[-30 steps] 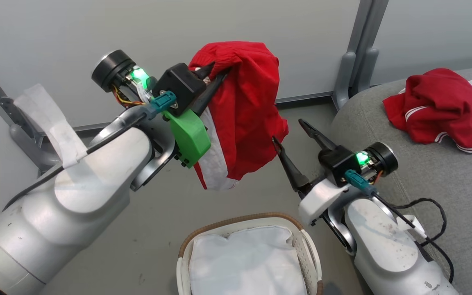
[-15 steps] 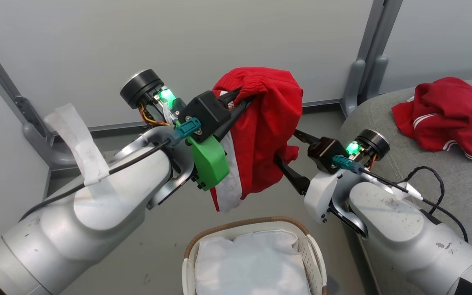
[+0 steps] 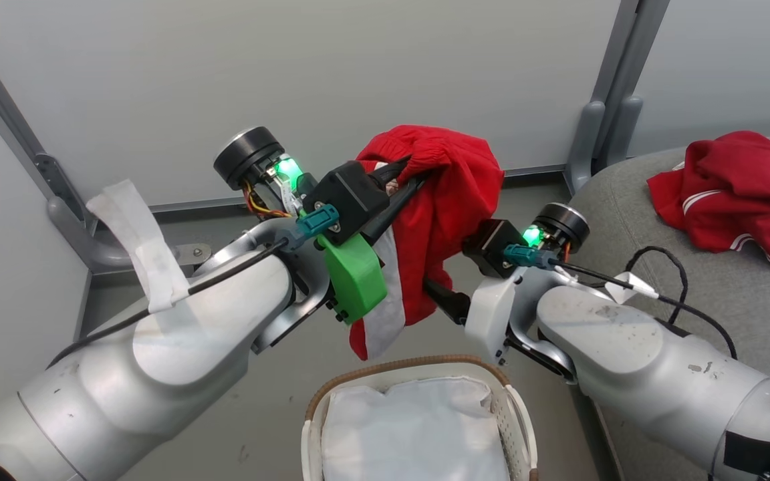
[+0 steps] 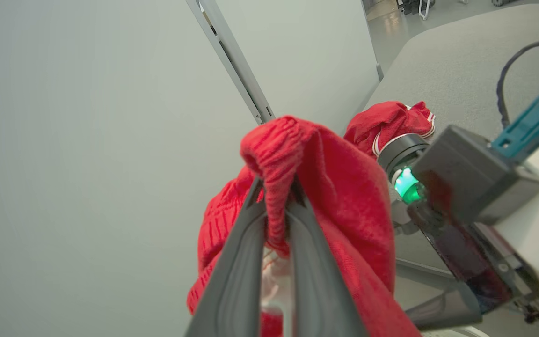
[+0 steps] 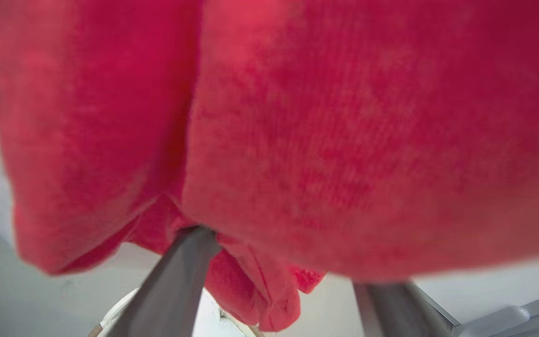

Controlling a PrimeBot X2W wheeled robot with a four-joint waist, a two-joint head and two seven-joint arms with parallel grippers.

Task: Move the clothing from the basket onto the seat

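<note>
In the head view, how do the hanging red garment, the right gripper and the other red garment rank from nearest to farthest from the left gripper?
1. The hanging red garment, pinched in the left gripper itself.
2. The right gripper, open, just to the right at the cloth's lower part.
3. The other red garment, far right on the seat.

Both arms silver-grey, rounded, scuffed with dark specks. Left forearm (image 3: 178, 341): white tape (image 3: 151, 267) binding a black cable (image 3: 231, 267); green plastic mount (image 3: 355, 280); teal connector (image 3: 318, 222). Right forearm (image 3: 599, 334): white mount (image 3: 488, 317), looping black lead (image 3: 654, 248). Wrists lit green; jaws long, dark.
</note>
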